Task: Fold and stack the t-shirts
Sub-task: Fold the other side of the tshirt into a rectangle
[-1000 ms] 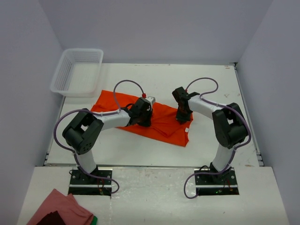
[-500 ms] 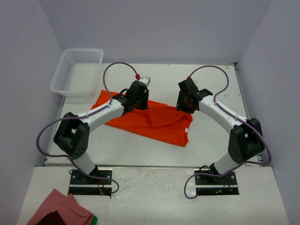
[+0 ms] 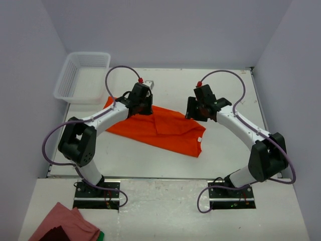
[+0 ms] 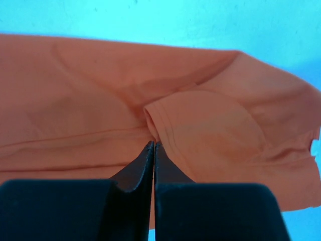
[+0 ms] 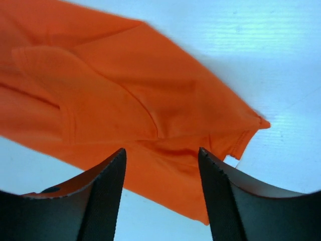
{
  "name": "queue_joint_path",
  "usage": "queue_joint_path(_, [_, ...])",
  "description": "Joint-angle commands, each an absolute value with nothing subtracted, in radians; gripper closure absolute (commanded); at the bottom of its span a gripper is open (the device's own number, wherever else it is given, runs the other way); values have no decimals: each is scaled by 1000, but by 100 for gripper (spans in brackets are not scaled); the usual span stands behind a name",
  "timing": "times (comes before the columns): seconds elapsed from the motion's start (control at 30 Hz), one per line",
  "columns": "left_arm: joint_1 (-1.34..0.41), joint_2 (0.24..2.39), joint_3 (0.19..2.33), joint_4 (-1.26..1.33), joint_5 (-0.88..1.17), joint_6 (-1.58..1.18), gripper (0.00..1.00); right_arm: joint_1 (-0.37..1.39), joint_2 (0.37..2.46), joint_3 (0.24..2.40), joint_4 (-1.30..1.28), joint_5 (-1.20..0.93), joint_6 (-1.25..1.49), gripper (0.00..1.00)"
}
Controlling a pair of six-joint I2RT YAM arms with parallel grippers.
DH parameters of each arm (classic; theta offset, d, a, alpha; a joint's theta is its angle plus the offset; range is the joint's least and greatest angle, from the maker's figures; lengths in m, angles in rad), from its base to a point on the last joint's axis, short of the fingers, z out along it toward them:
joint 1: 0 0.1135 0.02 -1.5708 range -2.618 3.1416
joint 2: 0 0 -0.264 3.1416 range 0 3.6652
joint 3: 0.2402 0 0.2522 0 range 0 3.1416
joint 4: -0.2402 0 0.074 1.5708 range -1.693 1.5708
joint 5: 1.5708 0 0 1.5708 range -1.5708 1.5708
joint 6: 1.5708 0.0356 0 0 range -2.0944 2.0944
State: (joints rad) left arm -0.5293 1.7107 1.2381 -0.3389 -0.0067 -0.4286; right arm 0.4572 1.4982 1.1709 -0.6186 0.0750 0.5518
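Table [image 3: 225,155]: a white surface is seen, with both arms reaching out over its middle.

T-shirt [image 3: 168,133]: one orange-red t-shirt is laid across the middle of the table, between the two arms. It is spread fairly flat, and a crease line is seen running near its centre. No tidy folded packet is shown.

Basket [image 3: 62,78]: a clear plastic basket is set at the far left corner, just beyond the shirt's far left tip. Nothing can be made out inside it.

Pink cloth [image 3: 62,223]: a crumpled pink piece is left on the near ledge, in front of the left arm's base and well apart from the shirt.

Left gripper [image 4: 153,150]: the fingers are pressed together, with their tips held above the shirt, clear of the hem of a sleeve [image 4: 200,130] that is turned in over the shirt body. Whether fabric is nipped between them cannot be told.

Right gripper [image 5: 161,150]: the fingers are held apart above the right part of the shirt, and nothing is caught between them.

Done: at most an early fold is judged to be made, one sleeve being brought inward.

Left: the remaining folds are judged to be needed, and no stack has been started.
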Motion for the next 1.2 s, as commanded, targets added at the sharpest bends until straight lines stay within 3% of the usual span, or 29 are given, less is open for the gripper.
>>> queue_joint_path(0.0, [-540,1683,1212,-311,6,-434,100,480,1486,1128,-513,-93,500,37])
queue_joint_path(0.1, [-538,1707,1236,-336,-81,-422,100,534,1557,1155,-505,-124,466,39])
queue_joint_path(0.17, [-528,1729,1265,-345,-106,-425,100,592,1615,1235,-537,-108,443,50])
queue_joint_path(0.3, [-506,1767,1292,-354,-124,-436,100,660,1738,1363,-609,-51,419,62])
queue_joint_path(0.57, [-397,1859,1362,-382,-77,-423,100,696,1879,1499,-666,-64,374,49])
queue_joint_path(1.17, [-350,2000,1341,-311,46,-431,100,767,2006,1552,-696,-135,308,52])
